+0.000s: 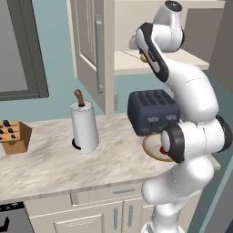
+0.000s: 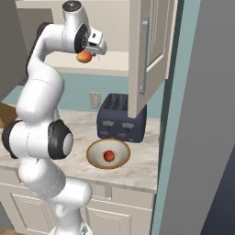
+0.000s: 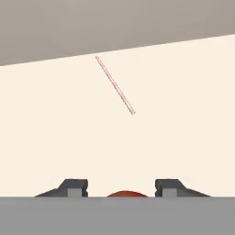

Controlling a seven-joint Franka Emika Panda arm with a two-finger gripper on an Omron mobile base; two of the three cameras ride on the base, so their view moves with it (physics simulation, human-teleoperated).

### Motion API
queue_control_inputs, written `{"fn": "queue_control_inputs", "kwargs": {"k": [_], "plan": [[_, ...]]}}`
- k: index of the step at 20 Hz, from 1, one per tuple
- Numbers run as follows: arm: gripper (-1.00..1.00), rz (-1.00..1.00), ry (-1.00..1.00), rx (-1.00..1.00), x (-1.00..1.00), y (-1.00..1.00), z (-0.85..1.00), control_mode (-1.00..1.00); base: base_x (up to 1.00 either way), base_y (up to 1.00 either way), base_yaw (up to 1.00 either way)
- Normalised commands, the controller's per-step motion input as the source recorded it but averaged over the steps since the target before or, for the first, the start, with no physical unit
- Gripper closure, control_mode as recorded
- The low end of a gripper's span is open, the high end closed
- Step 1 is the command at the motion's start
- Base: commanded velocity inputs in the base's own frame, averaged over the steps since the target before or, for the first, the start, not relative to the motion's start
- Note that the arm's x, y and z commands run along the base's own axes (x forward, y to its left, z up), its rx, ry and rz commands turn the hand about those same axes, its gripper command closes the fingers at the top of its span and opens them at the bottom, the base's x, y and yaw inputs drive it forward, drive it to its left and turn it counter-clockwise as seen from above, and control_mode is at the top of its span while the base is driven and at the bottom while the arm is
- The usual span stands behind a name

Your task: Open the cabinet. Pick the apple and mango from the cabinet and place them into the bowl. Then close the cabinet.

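Mango (image 2: 84,57) sits clenched between the claw (image 2: 87,56) tips, above the cabinet (image 2: 110,64) shelf.

A dark blue-grey toaster (image 1: 153,111) stood on the pale marbled bench (image 1: 54,159), close to the teal wall (image 1: 54,54). Left of it stood a white paper towel roll (image 1: 84,126) — upright on its holder, a brown knob at the top. Further left, near the bench's end, sat a wooden knife block (image 1: 14,136) with dark handles. A pale wall outlet (image 2: 95,99) sat on the wall behind the toaster — cream low cabinets (image 1: 91,214) ran under the bench
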Motion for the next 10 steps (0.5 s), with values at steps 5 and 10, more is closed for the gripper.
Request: {"fn": "queue_control_inputs", "kwargs": {"k": [5,10], "plan": [[1.0,0.0,0.17,0.0,-1.0,0.0,-0.16,-1.0,0.0,0.0,0.0],[1.0,0.0,0.21,0.0,-1.0,-0.05,-0.76,-1.0,0.0,0.0,0.0]]}}
